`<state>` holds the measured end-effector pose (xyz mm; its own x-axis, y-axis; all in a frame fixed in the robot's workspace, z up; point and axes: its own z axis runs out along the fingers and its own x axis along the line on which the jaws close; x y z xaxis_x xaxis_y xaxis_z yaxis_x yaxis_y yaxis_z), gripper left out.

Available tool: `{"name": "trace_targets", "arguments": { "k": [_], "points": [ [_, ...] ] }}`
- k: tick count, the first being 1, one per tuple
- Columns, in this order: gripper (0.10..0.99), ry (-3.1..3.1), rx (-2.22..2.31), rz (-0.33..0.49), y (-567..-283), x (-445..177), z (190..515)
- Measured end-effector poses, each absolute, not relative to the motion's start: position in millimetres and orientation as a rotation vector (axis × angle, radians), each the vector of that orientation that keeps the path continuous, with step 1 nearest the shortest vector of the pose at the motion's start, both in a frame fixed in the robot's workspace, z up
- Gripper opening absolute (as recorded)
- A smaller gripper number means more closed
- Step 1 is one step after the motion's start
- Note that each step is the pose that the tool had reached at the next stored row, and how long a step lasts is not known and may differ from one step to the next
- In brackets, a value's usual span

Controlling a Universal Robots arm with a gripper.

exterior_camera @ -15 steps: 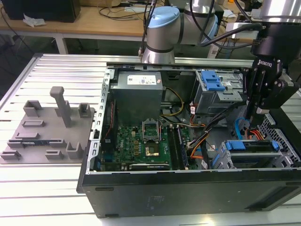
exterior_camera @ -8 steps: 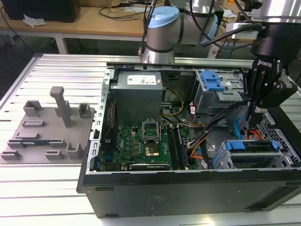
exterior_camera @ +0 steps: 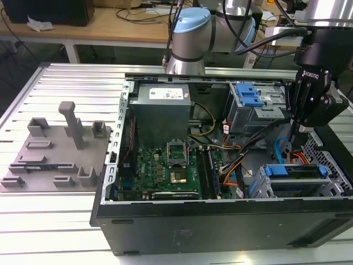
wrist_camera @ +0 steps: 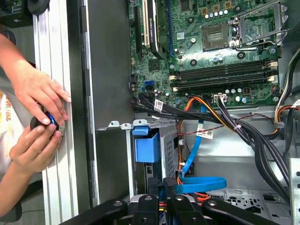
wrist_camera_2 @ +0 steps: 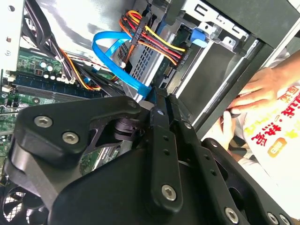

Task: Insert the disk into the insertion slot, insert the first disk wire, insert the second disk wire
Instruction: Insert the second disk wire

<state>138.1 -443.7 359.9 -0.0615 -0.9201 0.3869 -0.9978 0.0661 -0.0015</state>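
I see the open computer case [exterior_camera: 220, 221] lying on the slatted aluminium table [exterior_camera: 66, 83], near its edge on the exterior view's right. The disk [exterior_camera: 295, 172], in its blue carrier, sits in the insertion slot [exterior_camera: 259, 186] at the case's corner nearest the camera on that side. My gripper [exterior_camera: 300, 128] hangs behind the disk, closed on the end of a looping blue cable [exterior_camera: 280, 148]. The motherboard [exterior_camera: 165, 168] fills the case's middle, the power supply [exterior_camera: 162, 110] behind it. A grey fixture tray [exterior_camera: 49, 160] rests on the table toward the exterior view's left.
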Motion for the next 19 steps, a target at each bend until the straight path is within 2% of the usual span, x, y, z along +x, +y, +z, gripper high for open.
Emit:
{"name": "trace_targets", "arguments": {
  "k": [7, 14, 19],
  "points": [
    [0.161, -2.099, 1.965, 0.332, -458.1, 138.1, 360.0],
    [0.161, -2.173, 2.038, 0.196, -472.5, 138.1, 360.0],
    [0.161, -2.184, 2.048, 0.175, -492.0, 139.6, 359.9]
  ]
}}
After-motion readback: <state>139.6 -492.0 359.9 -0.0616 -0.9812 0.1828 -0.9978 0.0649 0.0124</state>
